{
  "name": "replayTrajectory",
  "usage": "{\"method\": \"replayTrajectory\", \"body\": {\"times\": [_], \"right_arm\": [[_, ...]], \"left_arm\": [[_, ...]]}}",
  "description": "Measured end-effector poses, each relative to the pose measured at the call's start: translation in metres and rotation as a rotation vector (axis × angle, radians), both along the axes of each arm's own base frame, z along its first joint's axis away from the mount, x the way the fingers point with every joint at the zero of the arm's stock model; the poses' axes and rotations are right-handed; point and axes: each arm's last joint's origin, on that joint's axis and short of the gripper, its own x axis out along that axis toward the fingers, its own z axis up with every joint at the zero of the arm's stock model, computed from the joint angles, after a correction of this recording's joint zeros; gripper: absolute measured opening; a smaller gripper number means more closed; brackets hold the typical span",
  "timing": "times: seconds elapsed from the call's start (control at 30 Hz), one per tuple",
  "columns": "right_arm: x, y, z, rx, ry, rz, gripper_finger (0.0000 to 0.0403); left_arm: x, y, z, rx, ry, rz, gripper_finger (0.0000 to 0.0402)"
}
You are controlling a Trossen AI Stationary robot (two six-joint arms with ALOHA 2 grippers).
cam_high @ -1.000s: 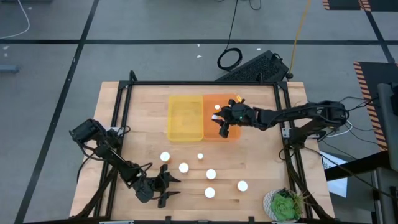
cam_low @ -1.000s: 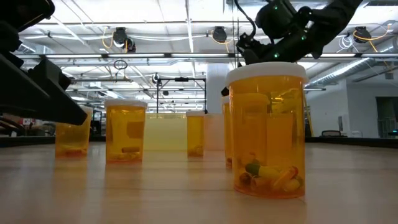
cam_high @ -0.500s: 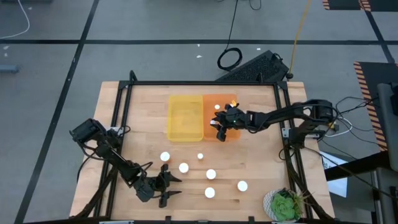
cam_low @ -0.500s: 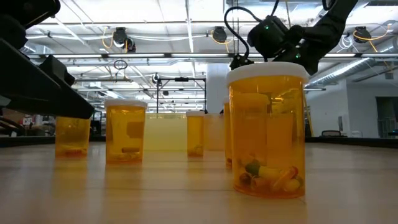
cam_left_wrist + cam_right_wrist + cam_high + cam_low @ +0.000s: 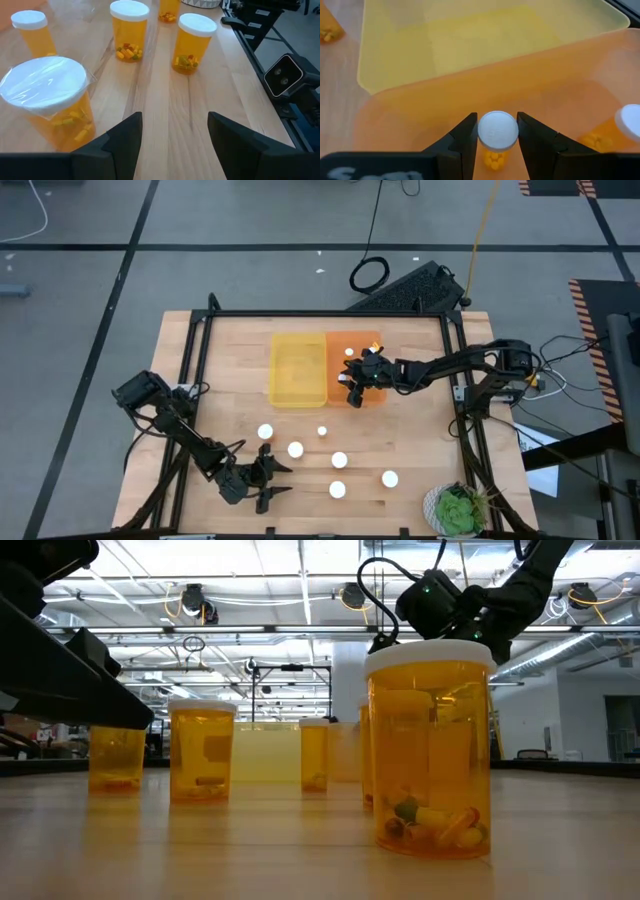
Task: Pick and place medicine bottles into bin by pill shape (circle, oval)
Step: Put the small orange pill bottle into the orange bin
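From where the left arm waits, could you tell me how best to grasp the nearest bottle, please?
Grip the nearest bottle across its amber body below the wide white cap, coming in level from the left gripper side: it stands upright, and the open fingers already point alongside it.

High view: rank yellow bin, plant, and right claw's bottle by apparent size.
1. Yellow bin, clearly largest.
2. Plant at the table's near-right corner.
3. Bottle gripped by the right claw over the orange bin; from above, its white cap shows between the fingertips.
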Motion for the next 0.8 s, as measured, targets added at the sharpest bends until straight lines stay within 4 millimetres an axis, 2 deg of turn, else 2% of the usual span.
{"method": "replayTrajectory", "body": {"times": [0.13,0.47,0.8], "right_arm": [[-0.001,0.000,-0.001,0.008,0.012,-0.007,0.0129],[-0.005,0.001,-0.003,0.029,0.052,-0.017,0.0192],[-0.014,0.010,0.024,0.031,0.015,0.002,0.0201]], "left_arm": [[0.000,0.000,0.000,0.002,0.000,-0.001,0.0230],[-0.001,-0.001,0.000,0.001,0.001,-0.006,0.0230],[-0.001,-0.001,0.000,0.003,0.001,-0.007,0.0230]]}}
